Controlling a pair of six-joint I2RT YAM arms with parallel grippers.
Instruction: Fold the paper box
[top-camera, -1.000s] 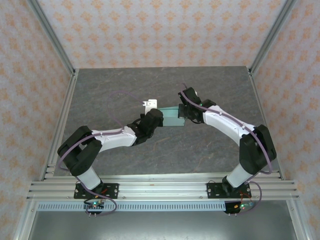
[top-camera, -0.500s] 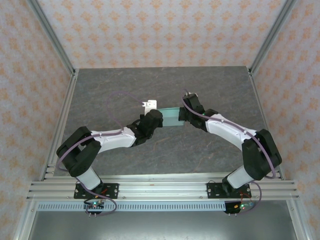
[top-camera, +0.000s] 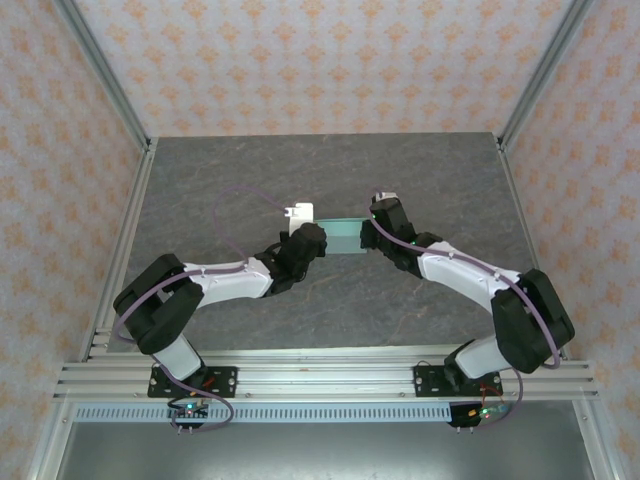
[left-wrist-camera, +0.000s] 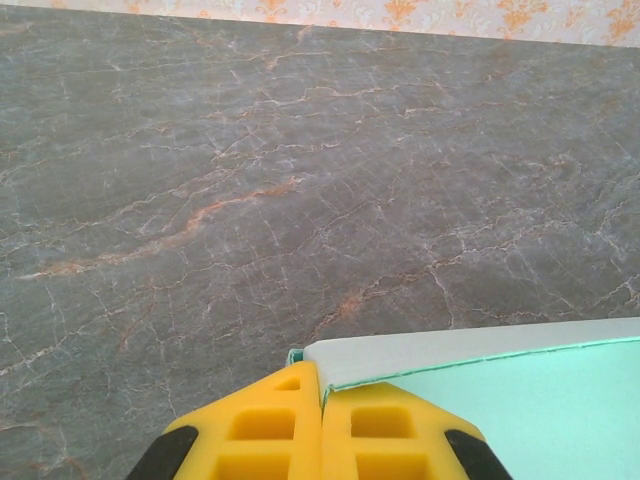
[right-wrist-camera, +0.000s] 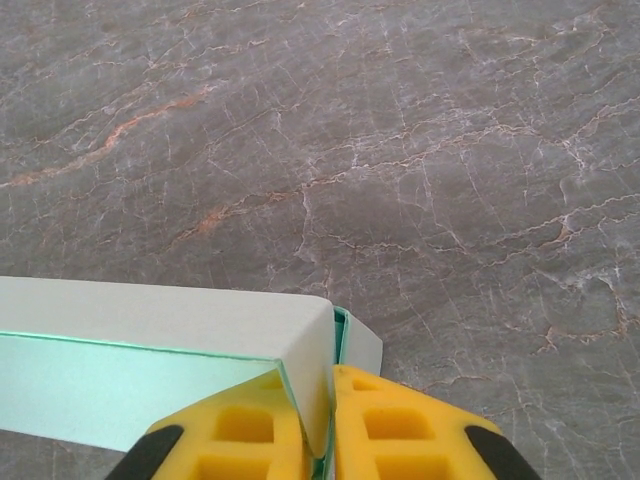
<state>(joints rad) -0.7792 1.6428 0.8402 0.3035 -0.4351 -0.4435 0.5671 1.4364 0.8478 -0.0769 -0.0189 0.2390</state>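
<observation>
Spanning both jaws: paper box (top-camera: 345, 236), long axis left to right between them, over surface (top-camera: 220, 180). Left jaws pinched shut on one end; right jaws opening at opposite corner. Neither arm nearer.

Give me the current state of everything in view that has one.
paper box: partly folded, stretched between the two grippers, pinched at the left end.
left gripper: shut on the paper box's edge.
right gripper: opening on the paper box at a folded corner.
</observation>
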